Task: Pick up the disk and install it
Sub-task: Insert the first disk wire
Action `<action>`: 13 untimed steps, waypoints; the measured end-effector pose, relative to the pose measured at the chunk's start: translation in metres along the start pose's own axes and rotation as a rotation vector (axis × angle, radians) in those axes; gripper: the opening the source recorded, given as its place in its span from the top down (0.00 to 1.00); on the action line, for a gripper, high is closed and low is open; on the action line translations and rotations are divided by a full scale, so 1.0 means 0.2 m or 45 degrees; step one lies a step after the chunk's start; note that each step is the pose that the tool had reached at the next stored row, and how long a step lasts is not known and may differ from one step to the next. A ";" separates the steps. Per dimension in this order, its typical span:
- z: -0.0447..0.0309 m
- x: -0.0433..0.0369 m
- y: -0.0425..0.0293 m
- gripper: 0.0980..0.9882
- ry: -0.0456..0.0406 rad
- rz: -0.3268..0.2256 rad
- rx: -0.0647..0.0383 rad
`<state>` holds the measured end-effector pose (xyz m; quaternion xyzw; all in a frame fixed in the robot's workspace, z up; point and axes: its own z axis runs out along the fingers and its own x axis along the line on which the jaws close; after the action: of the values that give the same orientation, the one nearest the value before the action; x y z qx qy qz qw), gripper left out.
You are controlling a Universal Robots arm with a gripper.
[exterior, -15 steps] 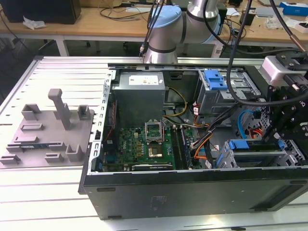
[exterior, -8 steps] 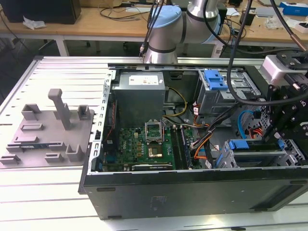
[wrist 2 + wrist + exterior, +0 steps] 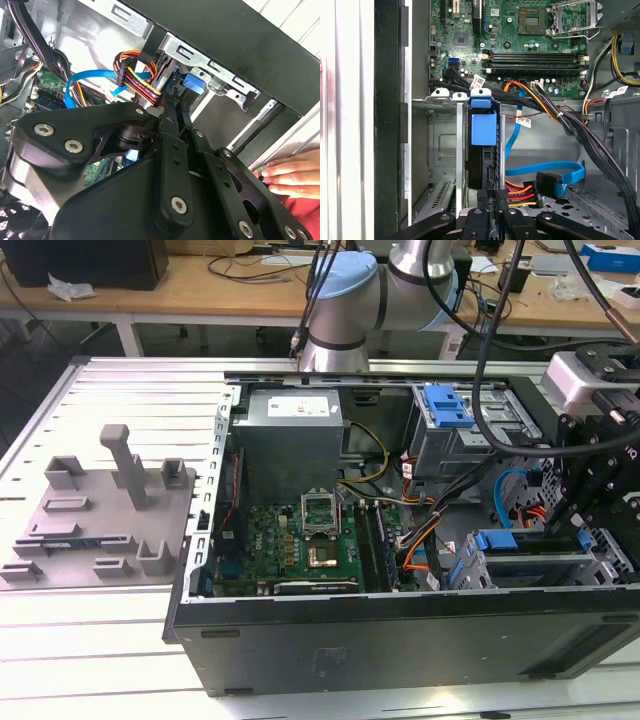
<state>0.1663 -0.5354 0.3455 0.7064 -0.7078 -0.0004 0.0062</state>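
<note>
The disk [image 3: 528,558] stands on edge in a slot of the drive cage [image 3: 610,570], at the open computer case's front corner on the exterior view's right. Its blue carrier frame [image 3: 483,129] faces the motherboard and also shows in the second wrist view [image 3: 193,84]. My gripper [image 3: 583,537] hangs over the cage. In both wrist views its fingers [image 3: 481,220] are drawn close together, with the tips [image 3: 172,107] at the near end of the disk. The disk's silver body is hidden by the cage walls.
The case holds a grey power supply [image 3: 290,430], a motherboard [image 3: 300,540], black and orange cable bundles [image 3: 540,105] and a blue flat cable [image 3: 545,170] beside the cage. Another blue carrier [image 3: 447,405] sits in the far bay. A grey fixture [image 3: 100,510] lies left. A person's hand [image 3: 290,172] rests outside the case.
</note>
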 end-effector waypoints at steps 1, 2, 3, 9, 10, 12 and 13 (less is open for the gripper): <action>0.000 0.000 0.000 0.92 0.000 0.000 0.000; 0.000 -0.001 0.000 0.92 0.000 0.001 0.000; 0.000 -0.001 0.000 0.92 0.000 0.001 0.000; 0.007 -0.002 0.000 0.92 0.000 0.005 0.000; 0.009 -0.002 0.000 0.92 0.000 0.005 0.000; 0.013 -0.002 0.000 0.92 0.000 0.005 0.000; 0.023 -0.002 0.000 0.92 0.000 0.006 0.000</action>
<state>0.1663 -0.5350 0.3409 0.7047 -0.7095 -0.0004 0.0063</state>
